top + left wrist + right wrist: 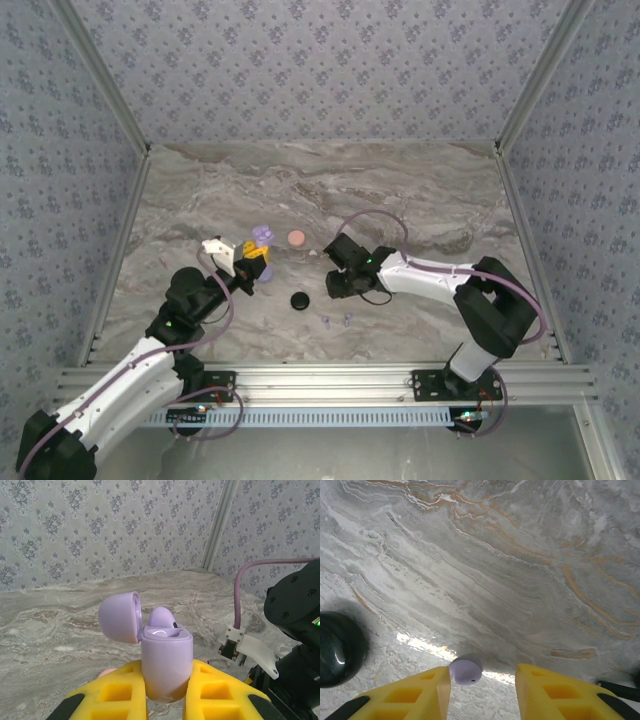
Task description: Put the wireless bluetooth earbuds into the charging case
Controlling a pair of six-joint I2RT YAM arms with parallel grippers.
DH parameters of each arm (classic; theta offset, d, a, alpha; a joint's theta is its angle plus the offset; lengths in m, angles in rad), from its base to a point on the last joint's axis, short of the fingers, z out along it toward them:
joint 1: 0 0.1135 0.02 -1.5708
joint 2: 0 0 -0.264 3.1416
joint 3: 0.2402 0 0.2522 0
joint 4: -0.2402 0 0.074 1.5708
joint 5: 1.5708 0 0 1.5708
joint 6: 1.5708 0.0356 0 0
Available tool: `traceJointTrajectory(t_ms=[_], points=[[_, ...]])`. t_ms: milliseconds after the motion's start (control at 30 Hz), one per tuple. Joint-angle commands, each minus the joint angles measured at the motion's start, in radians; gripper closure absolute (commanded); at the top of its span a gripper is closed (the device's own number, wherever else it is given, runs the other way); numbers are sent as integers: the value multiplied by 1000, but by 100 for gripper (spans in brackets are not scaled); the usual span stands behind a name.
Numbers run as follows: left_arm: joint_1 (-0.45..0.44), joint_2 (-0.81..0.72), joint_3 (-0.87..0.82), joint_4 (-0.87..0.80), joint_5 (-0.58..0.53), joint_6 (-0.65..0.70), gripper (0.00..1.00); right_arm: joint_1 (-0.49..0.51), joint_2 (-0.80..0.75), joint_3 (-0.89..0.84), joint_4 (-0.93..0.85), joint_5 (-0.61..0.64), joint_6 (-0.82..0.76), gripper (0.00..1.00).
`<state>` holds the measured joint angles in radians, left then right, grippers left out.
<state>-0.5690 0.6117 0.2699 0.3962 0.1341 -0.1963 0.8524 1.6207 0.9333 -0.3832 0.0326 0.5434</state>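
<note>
**Left pincer** (pixel 167 667): yellow fingers (pixel 120 692) were clamped on either side of the lavender charging case (pixel 166 660), which was held upright above the marble worktop (pixel 60 625).

**Case lid** (pixel 119 616): it stood hinged open, toward the left of the wrist view.

**Seated earbud** (pixel 162 618): lavender, it sat in the open case with its rounded top above the rim.

**Right pincer** (pixel 482 672): the fingers were apart and pointed down at the worktop.

**Second earbud** (pixel 465 671): lavender, it lay between the right pincer's fingers. It touched the finger on the left of the wrist view, with a clear gap to the other finger. Whether it rested on the marble or was lifted off it could not be told.

**Black round case** (pixel 299 300): closed, it sat on the worktop between the two arms, near the right pincer and apart from it.

**Pink round case** (pixel 296 238): closed, it sat on the worktop near the held charging case, on its right in the top view and not touching it.

**Two loose earbuds** (pixel 326 320): small and lavender, they lay side by side on the worktop, nearer the arm bases than the black round case and a little to its right. Whether the second earbud was one of these could not be told.
</note>
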Motion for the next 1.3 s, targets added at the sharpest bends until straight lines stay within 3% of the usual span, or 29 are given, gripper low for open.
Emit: traceJointTrajectory(t_ms=[0,667,967,1267], points=[[7,-1,9,44,10,-11,100,11,44,12,5,-16,43,59],[7,9,9,51,12,-16,100,38,123,49,-17,-12,48,72],[7,13,11,51,18,-18,100,24,69,33,5,-12,33,78],[7,56,14,83,93,-25,100,-10,-62,-5,19,7,2,78]])
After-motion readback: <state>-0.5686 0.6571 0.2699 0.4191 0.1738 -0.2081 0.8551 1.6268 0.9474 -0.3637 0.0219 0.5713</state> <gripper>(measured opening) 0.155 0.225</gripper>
